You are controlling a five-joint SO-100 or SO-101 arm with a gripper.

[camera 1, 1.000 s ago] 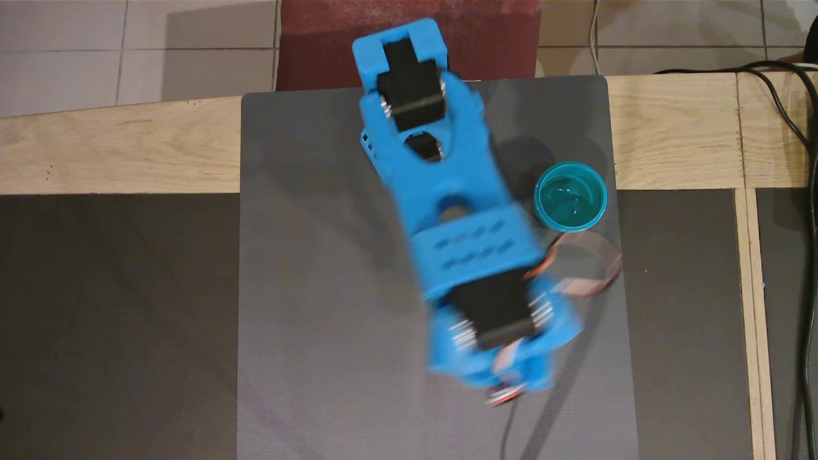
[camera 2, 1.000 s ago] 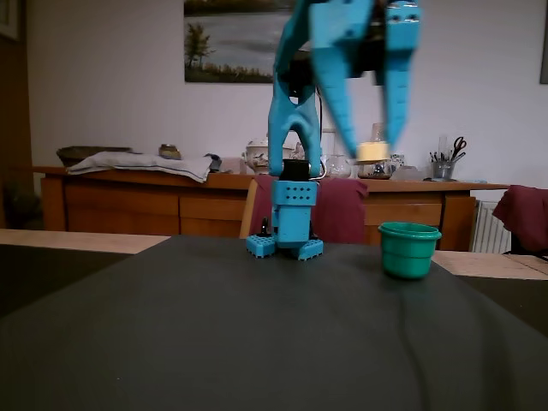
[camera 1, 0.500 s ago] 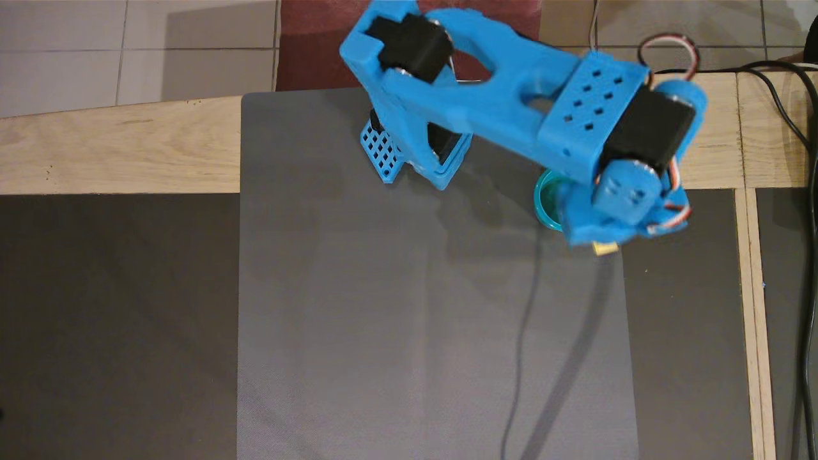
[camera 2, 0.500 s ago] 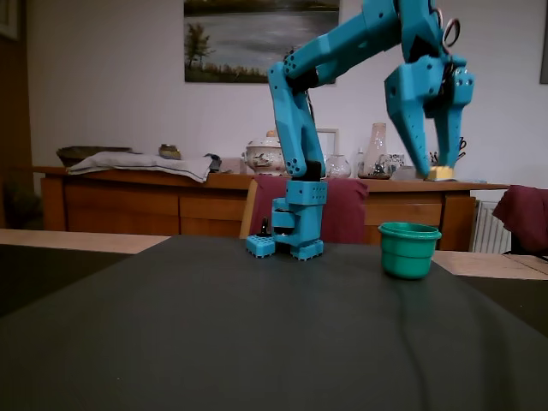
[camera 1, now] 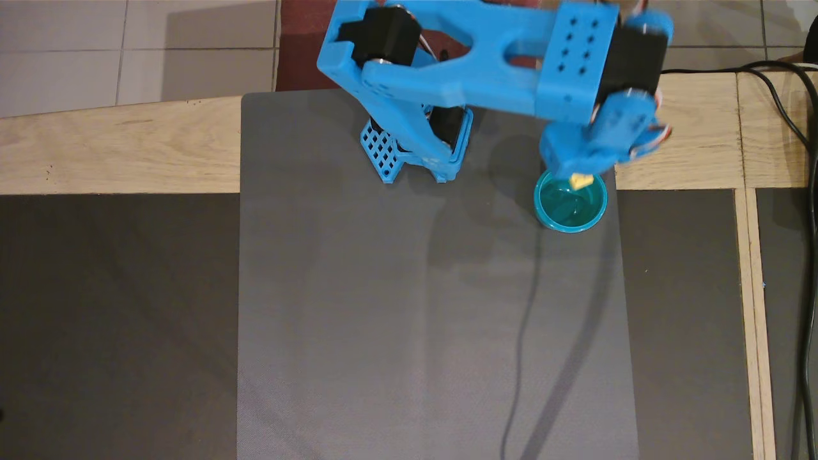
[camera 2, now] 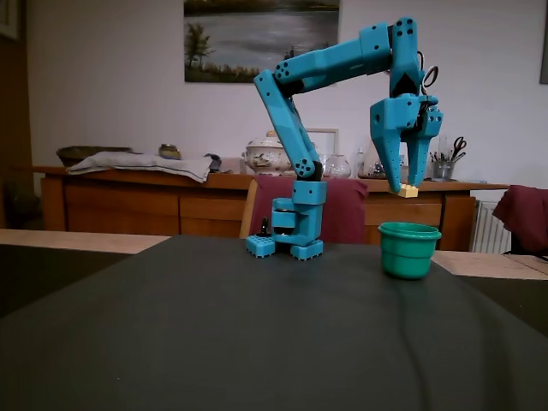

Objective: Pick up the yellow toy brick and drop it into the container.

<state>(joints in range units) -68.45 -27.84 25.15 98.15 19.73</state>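
Note:
The yellow toy brick (camera 2: 408, 192) is pinched between the tips of my blue gripper (camera 2: 407, 188), which points straight down. It hangs a short way above the teal cup (camera 2: 408, 250). In the overhead view the brick (camera 1: 580, 181) shows just inside the cup's far rim, under the gripper (camera 1: 578, 177), and the cup (camera 1: 570, 214) stands on the right edge of the grey mat. The cup's inside looks empty.
My arm's base (camera 1: 415, 150) stands at the far middle of the grey mat (camera 1: 434, 319). A black cable (camera 1: 802, 140) runs along the right side of the wooden table. A sideboard and chairs stand behind the table in the fixed view.

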